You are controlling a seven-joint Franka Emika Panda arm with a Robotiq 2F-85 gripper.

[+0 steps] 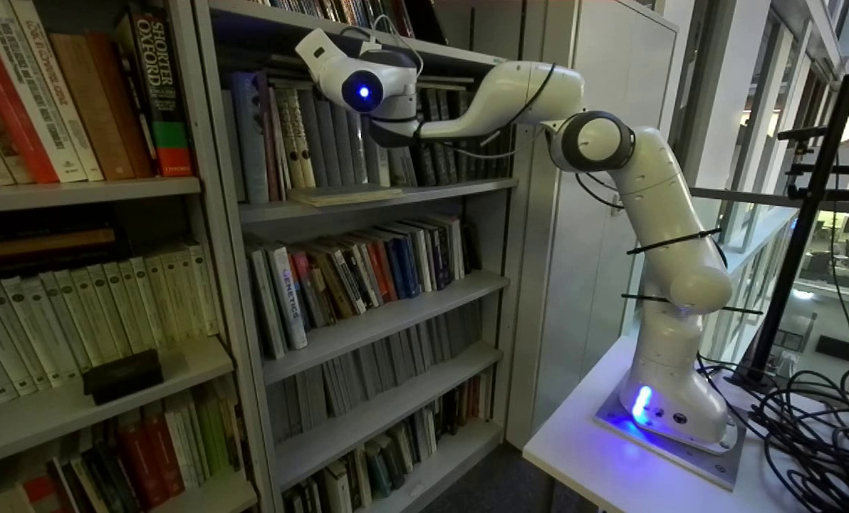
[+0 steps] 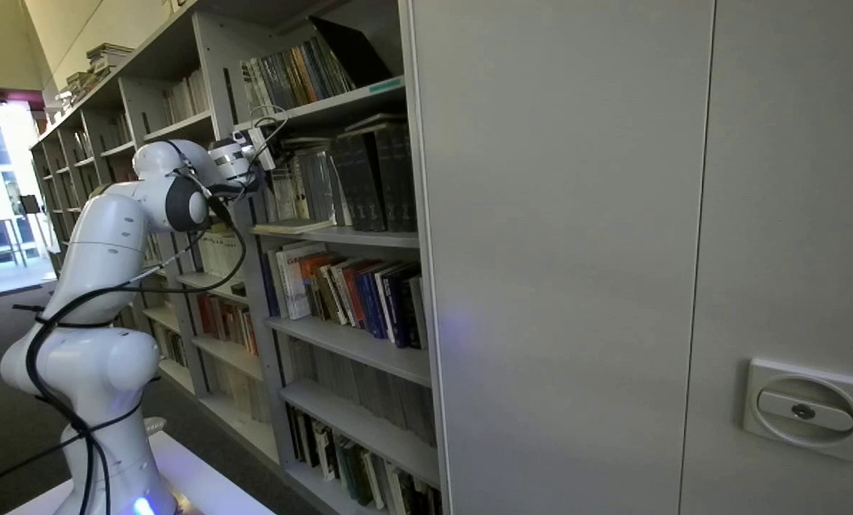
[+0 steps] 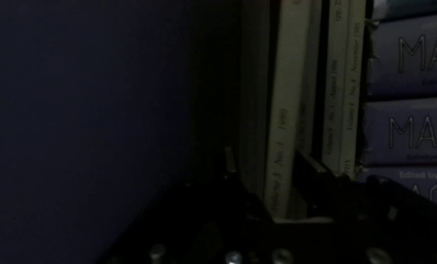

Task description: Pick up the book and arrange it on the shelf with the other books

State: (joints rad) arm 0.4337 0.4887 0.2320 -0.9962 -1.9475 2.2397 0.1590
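Observation:
The shelf, a tall grey metal bookcase, shows in both exterior views (image 1: pixel 396 324) (image 2: pixel 355 350). The other books (image 1: pixel 325 135) stand upright on an upper tier; that row also shows in an exterior view (image 2: pixel 312 186). A flat pale book (image 1: pixel 346 194) lies in front of them, also seen in an exterior view (image 2: pixel 292 226). My gripper (image 3: pixel 268 161) is open. Its fingers stand apart on either side of a pale thin spine (image 3: pixel 290 91); contact cannot be told in the dark. In the exterior views the wrist mostly hides the fingers, high at that tier.
An upper tier (image 1: pixel 460 54) runs close to the wrist. Purple-grey spines (image 3: pixel 409 132) lie right of the fingers, a dark surface (image 3: pixel 86 110) left. A bookcase with red and cream volumes (image 1: pixel 36 107), a grey cabinet (image 1: pixel 588 249) and a white table (image 1: pixel 574 456) stand near.

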